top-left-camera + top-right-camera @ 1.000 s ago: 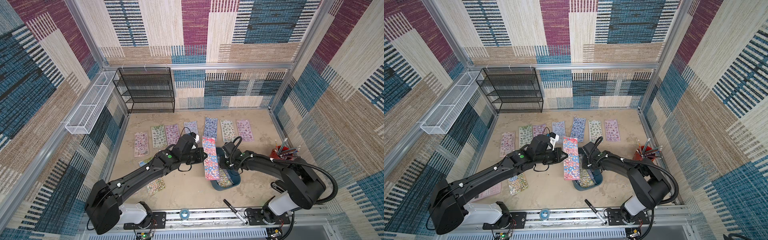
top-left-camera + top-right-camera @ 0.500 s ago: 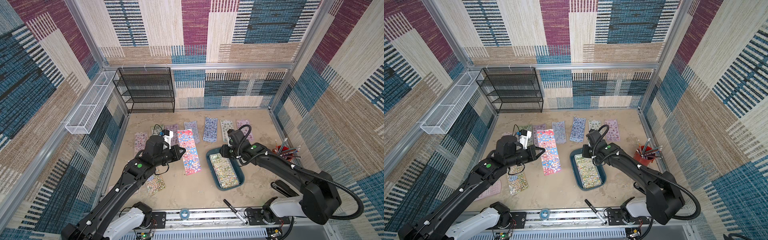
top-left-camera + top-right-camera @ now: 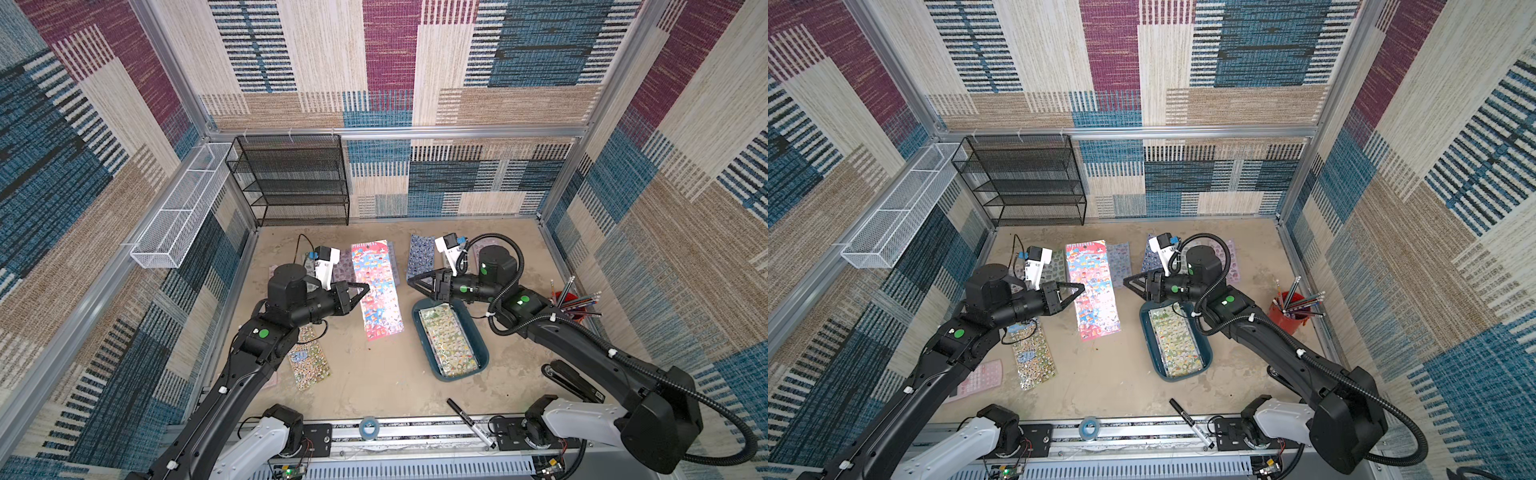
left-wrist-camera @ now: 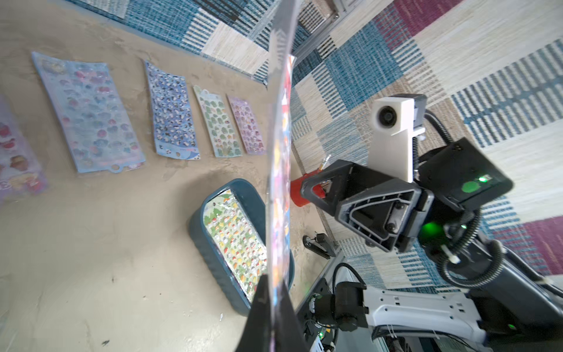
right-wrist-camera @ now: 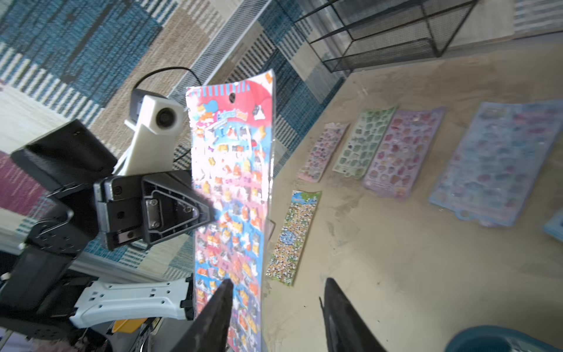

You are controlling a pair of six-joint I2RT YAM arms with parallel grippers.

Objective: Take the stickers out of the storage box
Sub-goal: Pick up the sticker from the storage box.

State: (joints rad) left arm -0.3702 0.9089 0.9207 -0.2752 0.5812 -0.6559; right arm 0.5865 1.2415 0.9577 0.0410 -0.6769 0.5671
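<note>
My left gripper (image 3: 365, 287) (image 3: 1080, 286) (image 4: 272, 292) is shut on one long edge of a multicolour sticker sheet (image 3: 376, 286) (image 5: 234, 189). It holds the sheet above the floor, left of the storage box. The teal storage box (image 3: 470, 332) (image 3: 1147, 340) (image 4: 210, 253) has a greenish sticker sheet (image 3: 449, 340) (image 4: 234, 231) lying in it. My right gripper (image 3: 411, 280) (image 5: 275, 292) hovers over the box's far end, open and empty, facing the held sheet. Several stickers (image 4: 172, 112) lie in a row at the back, and a speckled one (image 3: 309, 361) lies under my left arm.
A black mesh rack (image 3: 291, 178) stands at the back left, beside a white wire basket (image 3: 183, 208) on the left wall. A red pencil cup (image 3: 569, 303) stands at the right. A marker (image 3: 469, 422) and a tape roll (image 3: 368, 427) lie at the front. A pink keypad slab (image 3: 982, 376) lies front left.
My left gripper has carried the multicolour sheet leftward, off the box. My right gripper was next to that sheet and now stands apart from it with its jaws wider.
</note>
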